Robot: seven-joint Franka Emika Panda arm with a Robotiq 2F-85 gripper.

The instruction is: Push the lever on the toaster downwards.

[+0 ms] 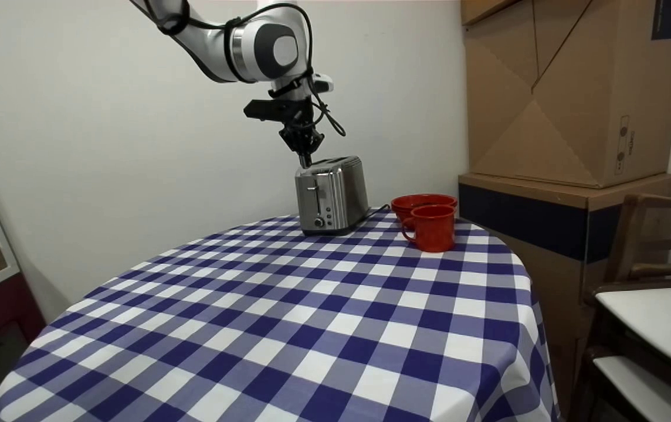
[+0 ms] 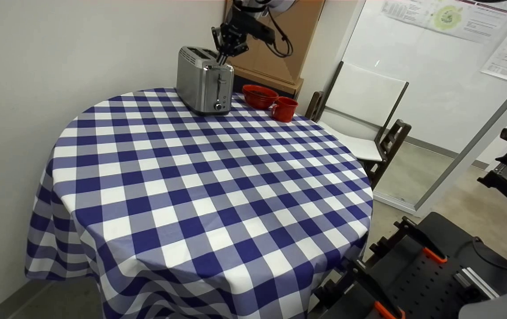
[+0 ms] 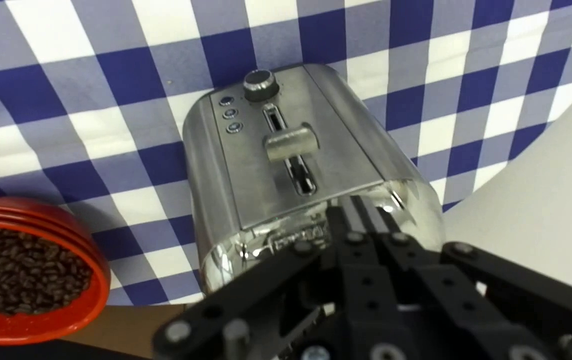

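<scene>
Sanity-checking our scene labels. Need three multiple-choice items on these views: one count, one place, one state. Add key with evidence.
1. How many small round buttons does the toaster have beside its lever?
A) one
B) five
C) three

2. Where does the red mug stand?
A) on the tablecloth beside the red bowls
B) on top of the toaster
C) inside the red bowls

3. How do the jaws stand?
A) wide open
B) shut
C) gripping the red mug

1 C: the wrist view shows three in a row.
2 A: both exterior views show it there.
3 B: in the wrist view the fingertips lie together, side by side.
</scene>
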